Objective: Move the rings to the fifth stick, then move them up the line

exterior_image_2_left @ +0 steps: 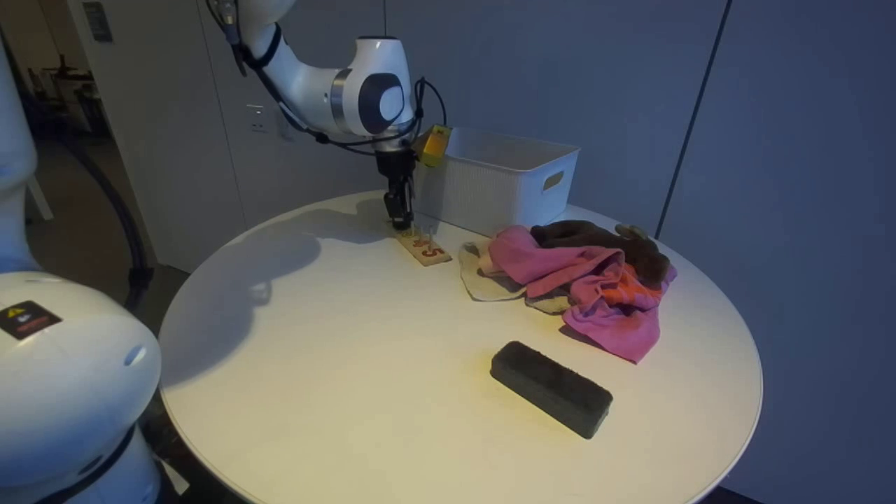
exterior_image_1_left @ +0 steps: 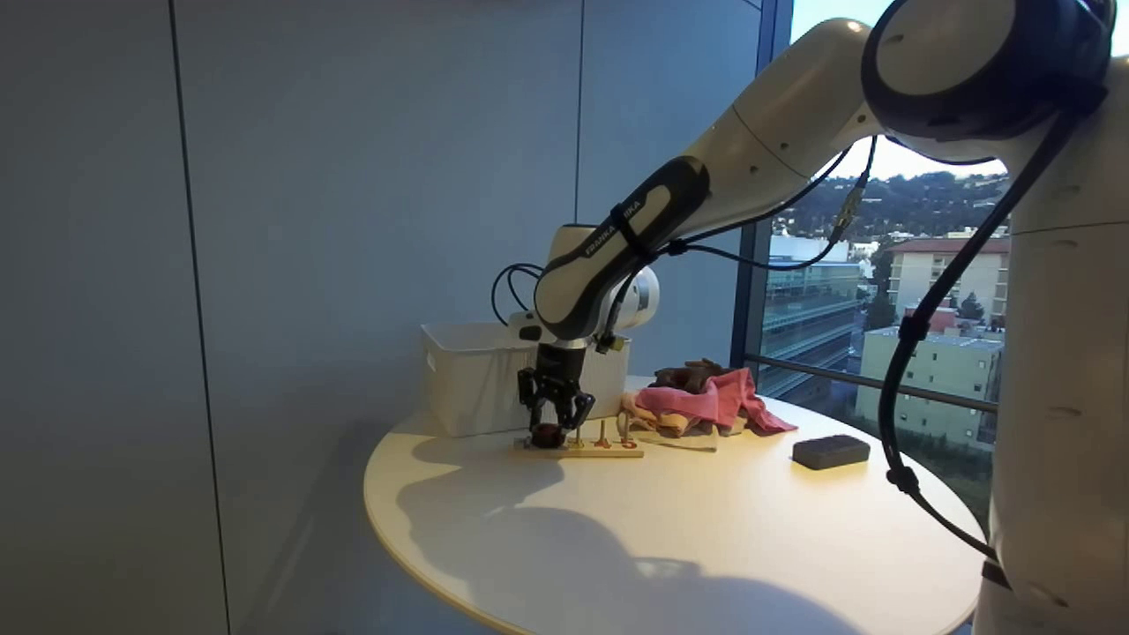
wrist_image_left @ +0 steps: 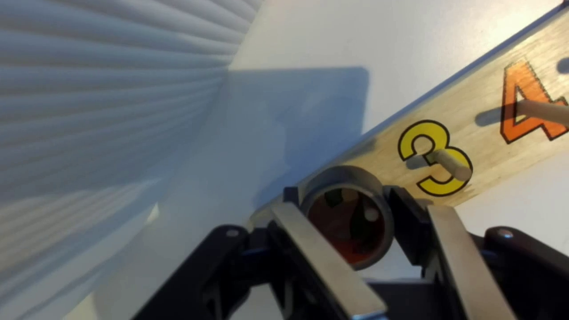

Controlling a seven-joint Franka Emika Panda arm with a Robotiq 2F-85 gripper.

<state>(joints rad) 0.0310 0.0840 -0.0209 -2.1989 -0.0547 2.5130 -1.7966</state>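
Black two-finger gripper [wrist_image_left: 343,198]: jaws narrow, clamped on a dark, hollow, round ring [exterior_image_1_left: 547,436] with a reddish interior. That interior is dim — whether this is one ring or several stacked cannot be confirmed. In an exterior view the ring is near the left end of a low, pale tan wooden rack [exterior_image_1_left: 586,453]. In the wrist view, right of the ring: a thin wooden peg [wrist_image_left: 453,166] on a yellow numeral 3 [wrist_image_left: 440,133], then a second peg [wrist_image_left: 544,111] on an orange numeral 4 [wrist_image_left: 531,84]. On the rack's far side: a white ribbed plastic box [exterior_image_1_left: 476,388]. To the rack's right in both exterior views: a crumpled heap of pink and brown cloth [exterior_image_2_left: 553,266]. A black rectangular block [exterior_image_2_left: 553,388] lies well apart from the rack — at the near side in an exterior view. Rack, box, heap and block rest on a round white table [exterior_image_2_left: 315,378].
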